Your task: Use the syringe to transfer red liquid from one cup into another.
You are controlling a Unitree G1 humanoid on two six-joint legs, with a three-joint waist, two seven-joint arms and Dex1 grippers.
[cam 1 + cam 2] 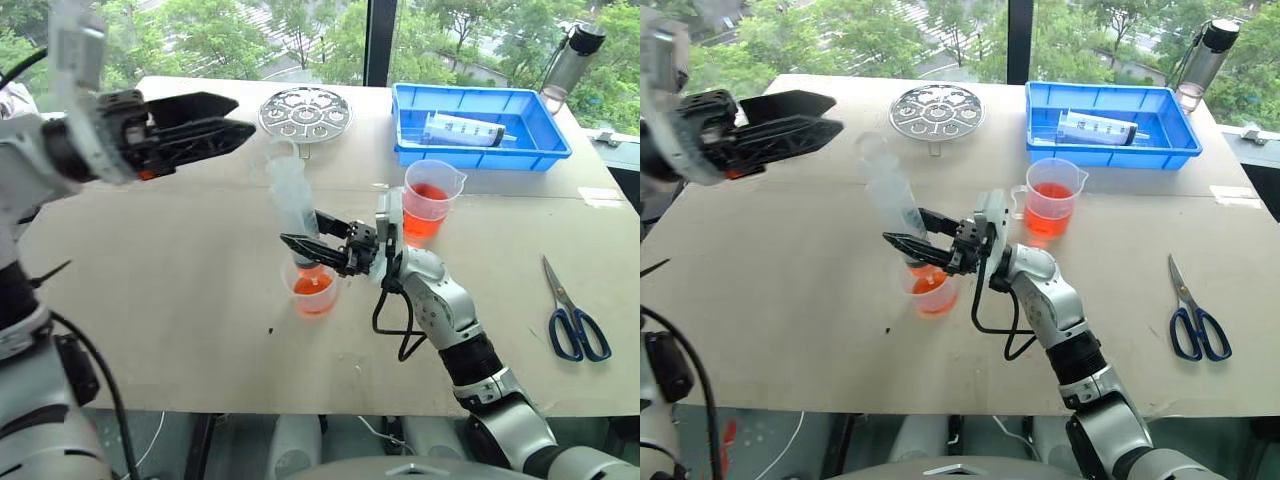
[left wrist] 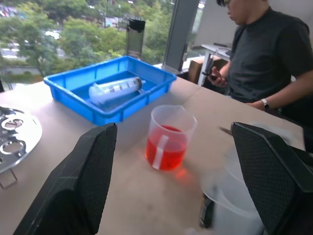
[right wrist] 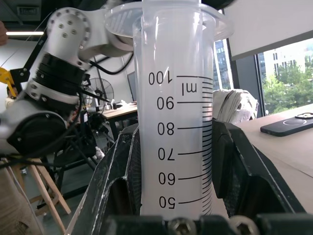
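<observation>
The right pincer (image 1: 300, 243) is clenching the syringe (image 1: 290, 195) low on its barrel, with the tip dipping into the short round cup (image 1: 313, 292), which is standing on the surface (image 1: 180, 290) and holding some red liquid (image 1: 313, 287). The syringe's long axis is running nearly upright, leaning so that the flanged plunger end is tilting up and away toward the robot's left; in the right wrist view the graduated barrel (image 3: 178, 132) is sitting squarely between the two black fingers. The left pincer (image 1: 235, 128) is hanging released, jaws standing wide with nothing between them, raised above the surface and well apart from the syringe on the robot's left, pointing across toward it. The spouted beaker (image 1: 431, 203), also holding red liquid, is standing just behind the right arm, in front of the blue tray (image 1: 480, 150) where a second syringe (image 1: 462, 130) is lying. The plunger end is lying toward the left pincer, so that arm looks the likelier one to work the plunger while the right steadies the barrel
</observation>
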